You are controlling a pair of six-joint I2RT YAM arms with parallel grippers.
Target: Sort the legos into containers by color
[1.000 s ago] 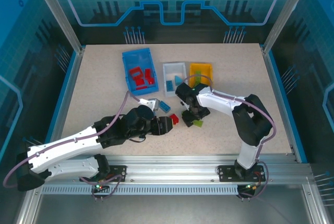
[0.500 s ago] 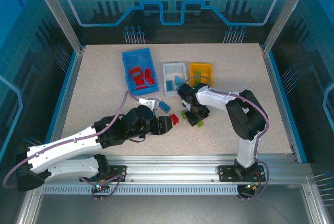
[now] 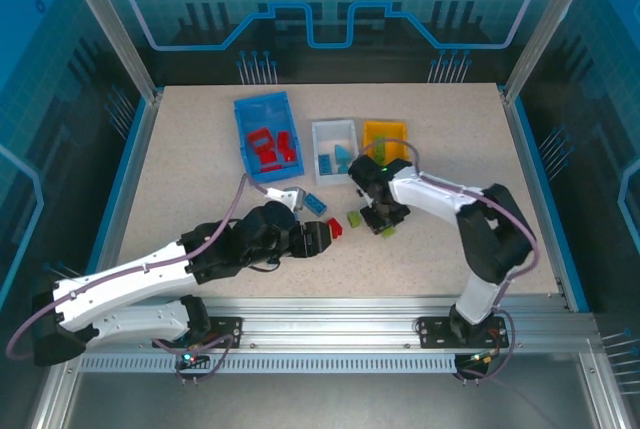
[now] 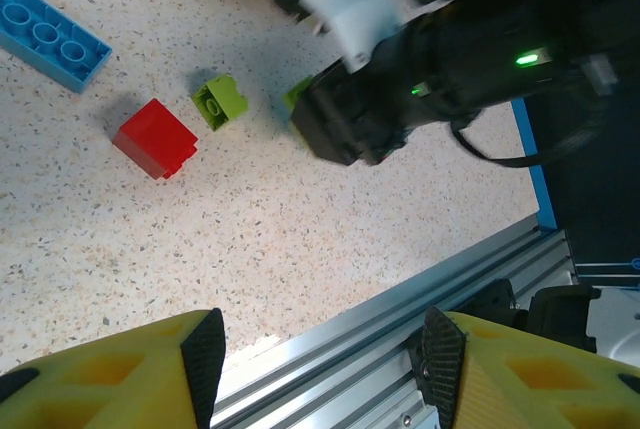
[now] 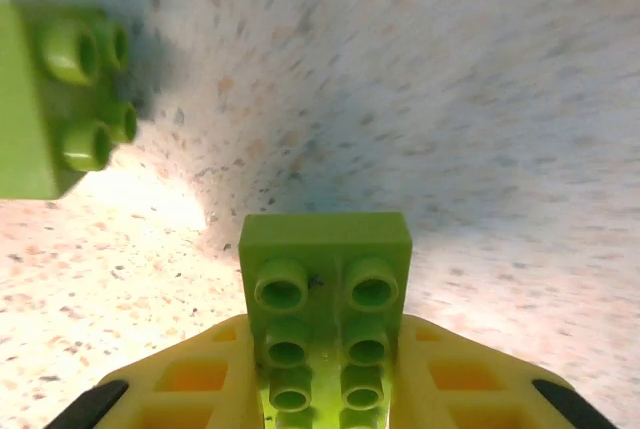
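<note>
My right gripper (image 3: 385, 221) (image 5: 325, 394) is shut on a long lime green lego (image 5: 325, 299) (image 3: 389, 230), held just above the table in front of the bins. A second lime green lego (image 3: 354, 219) (image 5: 55, 99) (image 4: 220, 101) lies just to its left. A red lego (image 3: 335, 227) (image 4: 155, 137) and a long blue lego (image 3: 315, 203) (image 4: 50, 34) lie near my left gripper (image 3: 325, 239) (image 4: 320, 349), which is open and empty over the table. The blue container (image 3: 246, 114) holds red legos, the white container (image 3: 320, 131) holds blue ones, and the orange-yellow container (image 3: 400, 131) stands to their right.
The table's aluminium front rail (image 4: 400, 299) runs close below my left fingers. Blue side walls (image 3: 530, 179) border the table. Open tabletop lies at the far left and far right.
My right gripper has shut on the green lego and shifted right with it, uncovering the other green lego on its left. The left arm has not moved.
</note>
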